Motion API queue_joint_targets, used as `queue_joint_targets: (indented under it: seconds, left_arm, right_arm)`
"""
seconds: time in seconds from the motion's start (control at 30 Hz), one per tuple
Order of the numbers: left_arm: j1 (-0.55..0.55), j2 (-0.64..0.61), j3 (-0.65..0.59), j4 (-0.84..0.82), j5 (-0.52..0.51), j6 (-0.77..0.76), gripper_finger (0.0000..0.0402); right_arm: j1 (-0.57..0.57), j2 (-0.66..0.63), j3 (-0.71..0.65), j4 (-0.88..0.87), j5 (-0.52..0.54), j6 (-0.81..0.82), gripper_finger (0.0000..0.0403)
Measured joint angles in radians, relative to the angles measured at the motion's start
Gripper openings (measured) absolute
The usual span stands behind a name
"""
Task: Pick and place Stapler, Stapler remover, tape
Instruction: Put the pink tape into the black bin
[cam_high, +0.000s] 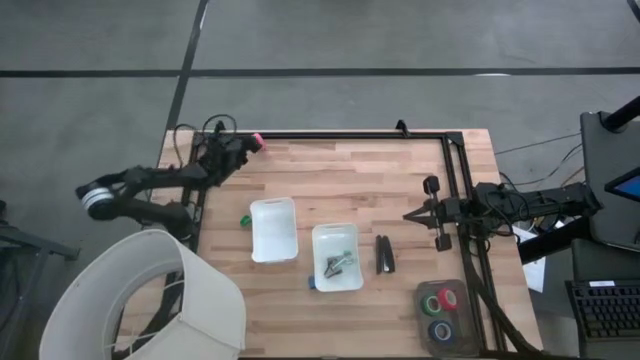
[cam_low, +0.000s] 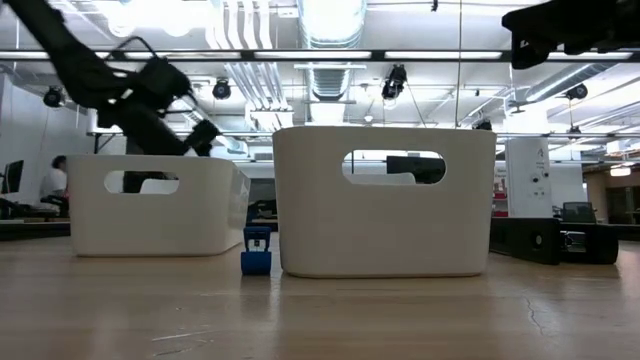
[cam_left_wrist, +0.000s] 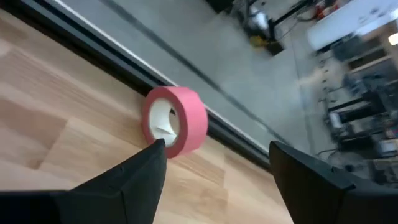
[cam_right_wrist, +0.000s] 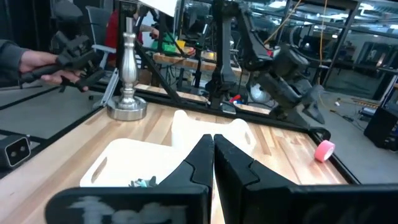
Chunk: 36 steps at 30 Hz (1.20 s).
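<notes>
The released left claw (cam_left_wrist: 214, 168) is still short of a pink tape roll (cam_left_wrist: 175, 121) standing on edge at the counter's (cam_high: 350, 180) far rim.

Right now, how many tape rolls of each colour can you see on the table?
Pink tape roll: 1, at the table's far edge, just ahead of the open left gripper
Red tape roll: 1
Green tape roll: 1
Blue tape roll: 1
Total: 4
The right gripper waits, shut, at the table's right side.
</notes>
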Motion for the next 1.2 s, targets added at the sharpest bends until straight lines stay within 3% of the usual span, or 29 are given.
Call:
queue_joint_targets:
  seconds: [0.33,0.77,0.97,1.2]
  left_arm:
    - [0.053,0.287,0.167,-0.003,0.014,-0.013,0.0282]
    - [0.069,0.395,0.219,0.121,0.001,0.029,0.0264]
    - [0.082,0.436,0.224,0.112,0.0,0.044,0.0193]
    - [0.082,0.461,0.221,0.1,0.029,0.107,0.0039]
  right_arm:
    - [0.0,-0.001,-0.001,-0.047,-0.001,0.042,0.0008]
    - [0.001,0.0,-0.001,-0.109,-0.001,0.078,0.0008]
    - [0.001,0.0,-0.001,-0.11,-0.001,0.076,0.0008]
    - [0.001,0.0,-0.001,-0.108,-0.001,0.076,0.0008]
